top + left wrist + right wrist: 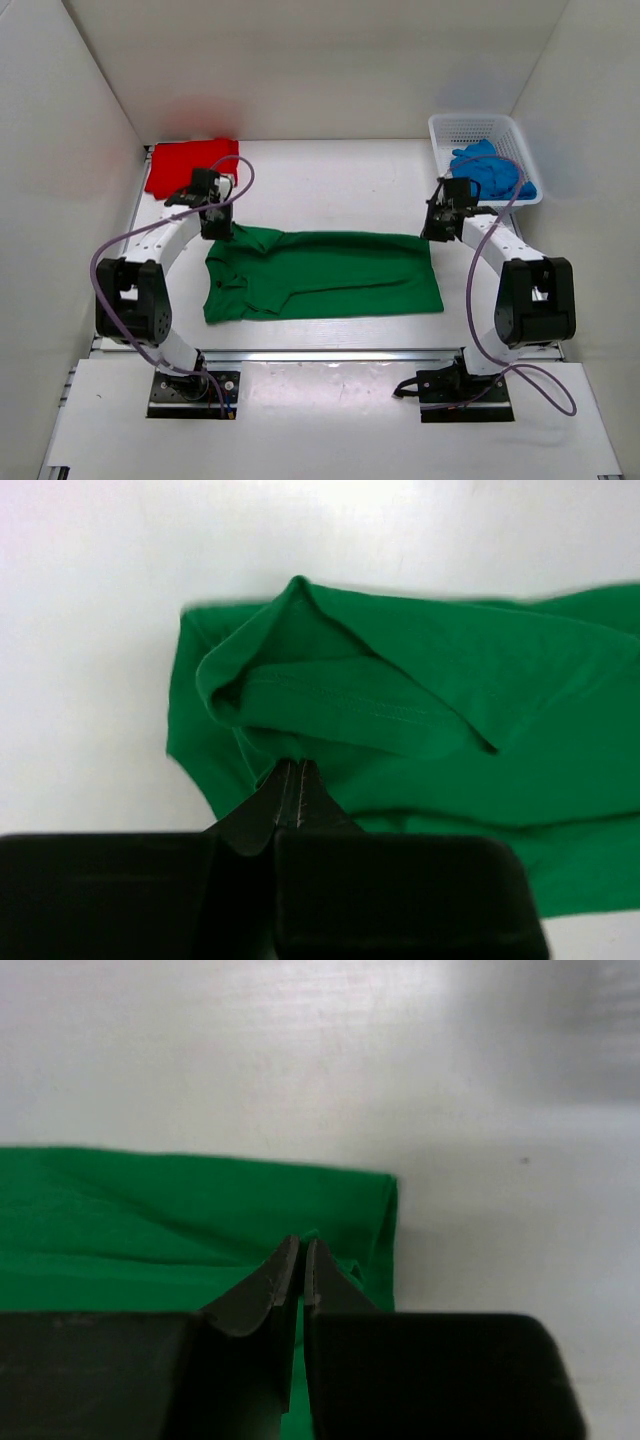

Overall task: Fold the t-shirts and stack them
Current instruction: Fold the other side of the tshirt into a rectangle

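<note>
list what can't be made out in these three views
Top view: far corners of the green t-shirt, under the left gripper and right gripper.
Top view: near right corner of the red t-shirt, behind the left wrist.
Top view: lower folds of the blue t-shirt, hidden by the basket walls.
Wrist views: how much cloth each gripper pinches, blocked by its own black body.

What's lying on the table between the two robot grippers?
The green shirt stretches from the left gripper to the right gripper, each with jaws shut on a far corner. The top view shows it.
</note>
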Controlling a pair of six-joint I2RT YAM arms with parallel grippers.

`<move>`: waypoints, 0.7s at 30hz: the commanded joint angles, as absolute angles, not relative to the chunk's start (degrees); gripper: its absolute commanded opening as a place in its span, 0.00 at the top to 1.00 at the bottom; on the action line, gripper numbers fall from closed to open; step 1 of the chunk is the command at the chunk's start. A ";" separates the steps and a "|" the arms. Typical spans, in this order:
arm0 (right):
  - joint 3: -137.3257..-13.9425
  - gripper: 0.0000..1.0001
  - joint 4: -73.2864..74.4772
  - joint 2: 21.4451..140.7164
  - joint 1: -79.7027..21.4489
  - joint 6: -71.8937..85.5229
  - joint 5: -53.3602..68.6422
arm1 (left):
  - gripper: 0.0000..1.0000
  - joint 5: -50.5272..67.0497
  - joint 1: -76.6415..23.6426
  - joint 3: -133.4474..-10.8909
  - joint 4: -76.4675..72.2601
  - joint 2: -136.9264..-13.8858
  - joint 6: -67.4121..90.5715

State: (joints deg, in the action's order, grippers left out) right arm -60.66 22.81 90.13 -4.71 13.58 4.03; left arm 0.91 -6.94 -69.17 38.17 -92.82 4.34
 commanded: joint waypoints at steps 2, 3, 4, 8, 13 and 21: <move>-53.81 1.00 16.70 84.03 -3.52 12.57 7.64 | 1.00 1.06 -6.59 -61.28 34.72 -84.83 5.01; -52.48 1.00 16.18 83.68 -3.52 12.74 7.65 | 1.00 0.97 -6.59 -59.26 34.54 -83.51 5.18; -51.34 1.00 15.91 82.98 -3.43 12.22 7.82 | 1.00 0.62 -7.11 -58.63 34.37 -83.06 5.19; -48.52 1.00 14.86 81.48 -2.73 11.95 9.05 | 1.00 1.06 -7.29 -53.37 33.75 -78.76 5.80; -46.14 1.00 14.59 81.04 -2.11 11.25 9.32 | 1.00 1.22 -8.18 -48.43 33.40 -74.01 6.59; -45.18 1.00 14.07 81.38 -0.62 10.73 10.02 | 1.00 0.70 -9.14 -46.06 34.98 -69.35 7.21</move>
State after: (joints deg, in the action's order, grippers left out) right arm -45.71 16.88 82.72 -1.48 11.77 9.19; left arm 0.89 -8.45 -47.11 35.16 -72.31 6.63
